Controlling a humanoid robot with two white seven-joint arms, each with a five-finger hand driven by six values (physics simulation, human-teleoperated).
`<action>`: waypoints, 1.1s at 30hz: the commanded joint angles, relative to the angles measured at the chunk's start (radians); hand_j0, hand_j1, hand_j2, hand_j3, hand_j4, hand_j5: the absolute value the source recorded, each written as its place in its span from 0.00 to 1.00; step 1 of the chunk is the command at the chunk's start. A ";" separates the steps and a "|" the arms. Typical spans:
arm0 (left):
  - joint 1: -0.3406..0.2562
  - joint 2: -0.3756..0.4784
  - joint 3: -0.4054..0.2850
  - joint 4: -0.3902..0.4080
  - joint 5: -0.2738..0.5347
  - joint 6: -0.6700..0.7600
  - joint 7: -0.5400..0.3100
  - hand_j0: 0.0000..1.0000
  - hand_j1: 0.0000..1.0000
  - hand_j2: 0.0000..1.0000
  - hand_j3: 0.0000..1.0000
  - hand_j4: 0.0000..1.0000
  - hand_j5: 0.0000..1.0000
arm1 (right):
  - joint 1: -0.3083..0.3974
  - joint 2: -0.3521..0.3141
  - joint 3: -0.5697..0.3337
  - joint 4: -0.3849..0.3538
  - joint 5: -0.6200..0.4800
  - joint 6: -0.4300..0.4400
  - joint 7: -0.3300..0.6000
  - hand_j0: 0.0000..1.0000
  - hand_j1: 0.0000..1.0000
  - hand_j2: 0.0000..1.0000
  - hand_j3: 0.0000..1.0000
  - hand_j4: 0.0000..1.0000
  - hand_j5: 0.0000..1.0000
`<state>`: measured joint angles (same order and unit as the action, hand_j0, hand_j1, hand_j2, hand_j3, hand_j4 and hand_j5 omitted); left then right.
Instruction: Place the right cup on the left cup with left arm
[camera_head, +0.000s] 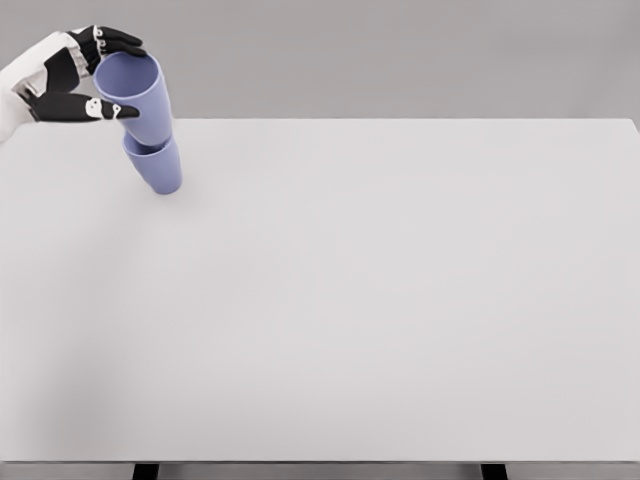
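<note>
Gripping the upper periwinkle-blue plastic cup (133, 92) near its rim, the left hand (82, 75) has its black fingers (118, 41) curled over the far edge and its thumb pressed on the near side, so the hand is closed on that cup. The cup is held above the mouth of the lower periwinkle-blue plastic cup (157, 166), which stands on the far left of the white rectangular table (380, 300); both lean slightly in this view. The stacking step thus appears incomplete, and the upper cup still has to be lowered into the lower one. The next move would call for lining up the held cup and lowering it into the other before letting go, without dragging or tipping the lower cup. The upper cup's bottom is at the lower cup's mouth, and the near part of the lower rim shows. The left arm is cut off at the picture's edge, and the right arm is out of view.
</note>
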<state>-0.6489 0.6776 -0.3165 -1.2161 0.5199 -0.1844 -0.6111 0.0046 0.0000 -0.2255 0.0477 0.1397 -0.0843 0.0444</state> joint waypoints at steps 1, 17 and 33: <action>0.000 -0.001 -0.001 0.018 0.003 0.010 0.000 0.69 0.69 0.69 0.69 0.69 0.69 | 0.000 0.000 0.000 0.000 0.000 0.000 0.000 1.00 1.00 1.00 1.00 1.00 1.00; -0.037 -0.018 -0.006 0.095 -0.006 0.011 0.000 0.69 0.69 0.69 0.69 0.69 0.69 | 0.000 0.000 0.000 0.000 0.000 0.000 0.000 1.00 1.00 1.00 1.00 1.00 1.00; -0.067 -0.067 -0.006 0.179 -0.047 0.011 0.000 0.69 0.69 0.69 0.69 0.69 0.69 | 0.000 0.000 0.000 0.000 0.000 0.000 0.000 1.00 1.00 1.00 1.00 1.00 1.00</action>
<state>-0.7164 0.6128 -0.3229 -1.0398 0.4691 -0.1738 -0.6111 0.0046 0.0000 -0.2255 0.0477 0.1397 -0.0843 0.0444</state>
